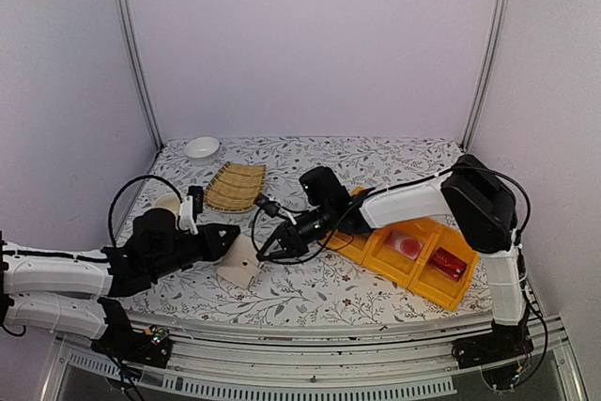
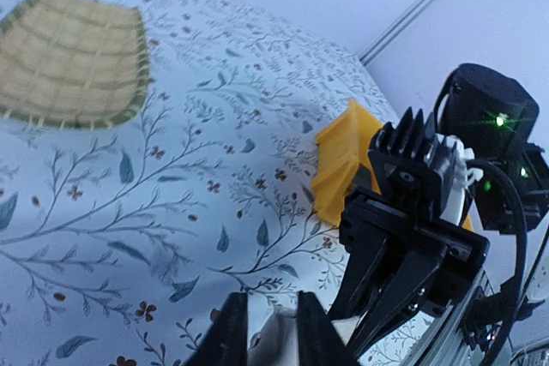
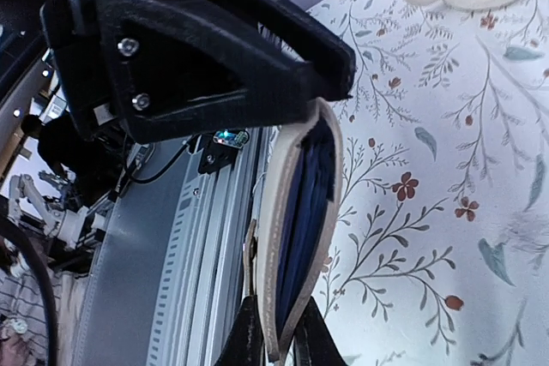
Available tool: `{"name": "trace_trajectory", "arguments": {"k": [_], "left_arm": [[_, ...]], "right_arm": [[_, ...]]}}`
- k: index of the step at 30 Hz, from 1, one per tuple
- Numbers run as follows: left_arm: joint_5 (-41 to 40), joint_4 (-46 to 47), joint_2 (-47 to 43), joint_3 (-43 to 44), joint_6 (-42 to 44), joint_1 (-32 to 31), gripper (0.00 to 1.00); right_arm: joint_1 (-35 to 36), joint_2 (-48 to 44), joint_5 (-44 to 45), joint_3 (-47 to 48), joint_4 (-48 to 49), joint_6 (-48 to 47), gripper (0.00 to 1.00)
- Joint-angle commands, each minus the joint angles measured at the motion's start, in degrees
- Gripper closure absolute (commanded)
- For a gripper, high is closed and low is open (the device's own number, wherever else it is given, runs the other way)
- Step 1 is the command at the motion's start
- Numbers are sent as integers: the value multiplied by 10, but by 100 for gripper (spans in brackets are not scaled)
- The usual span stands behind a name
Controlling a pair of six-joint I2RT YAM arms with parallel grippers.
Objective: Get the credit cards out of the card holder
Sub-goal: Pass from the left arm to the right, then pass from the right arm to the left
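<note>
Right wrist view shows the card holder (image 3: 296,237) edge-on, beige outside with dark blue lining, near the table's (image 1: 319,288) front edge between both arms. The right gripper (image 3: 274,345) is pinched shut on one end; the left gripper (image 2: 268,336) straddles the other, grip unclear.

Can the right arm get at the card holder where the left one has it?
Yes, it seems so: the right gripper is pinched on one end of the card holder, while the left gripper straddles the other end. Nothing lies between them.
</note>
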Motion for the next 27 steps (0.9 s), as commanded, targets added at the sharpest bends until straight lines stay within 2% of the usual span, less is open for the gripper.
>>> {"name": "trace_trajectory", "arguments": {"k": [1, 3, 6, 8, 10, 12, 15, 18, 23, 27], "left_arm": [[88, -38, -71, 73, 143, -6, 43], [115, -88, -80, 122, 206, -7, 26], [193, -136, -73, 187, 266, -7, 19], [312, -143, -63, 217, 301, -8, 14], [392, -161, -52, 246, 331, -8, 11], [409, -210, -39, 282, 366, -9, 11], [388, -310, -20, 339, 425, -10, 11], [365, -388, -1, 375, 476, -10, 11], [412, -381, 43, 387, 505, -21, 10], [414, -347, 71, 374, 517, -34, 10]], "right_arm": [[-52, -161, 39, 11, -223, -171, 99], [-63, -199, 100, 34, -350, -284, 99], [-66, -231, 179, 91, -529, -369, 98], [-66, -242, 212, 135, -610, -403, 98], [-64, -253, 231, 179, -660, -410, 98], [-54, -267, 255, 198, -693, -418, 98], [-20, -310, 304, 179, -701, -443, 98], [0, -341, 310, 170, -707, -458, 98], [23, -333, 312, 188, -714, -457, 98], [36, -310, 311, 219, -723, -464, 98]]}}
